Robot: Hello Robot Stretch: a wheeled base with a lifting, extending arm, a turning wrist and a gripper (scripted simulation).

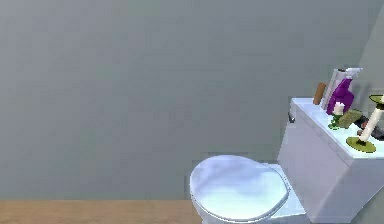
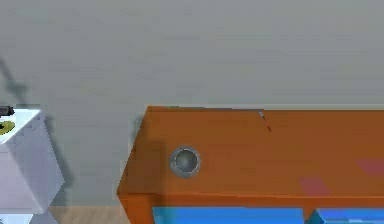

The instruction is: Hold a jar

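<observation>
Nearest in the arm side view, blue drawer fronts [image 2: 220,215] run along the bottom edge below an orange surface [image 2: 290,150]. On that surface, near its left end, stands a small round grey thing [image 2: 185,161], apart from every edge. Its ringed, circular outline suggests a jar seen from above with its long axis upright, though this is a judgement. What it contains cannot be told.

The tool's state, spread or pressed together, cannot be told. The round grey thing lies left of the line on which the arm would reach out. The coming move therefore probably turns on shifting the base to bring the two into line.

In the forward view a wooden floor [image 1: 90,212] meets a toilet with its white lid [image 1: 236,188] down. Behind it, at the right, the tank [image 1: 320,165] carries several things. A green dish [image 1: 362,146] holds an upright candle [image 1: 373,120]. Farther back stand a purple vessel [image 1: 341,100], which is the other possible jar, a brown thing [image 1: 319,93] and a white box [image 1: 347,76]. A plain grey wall [image 1: 150,80] closes the scene.
</observation>
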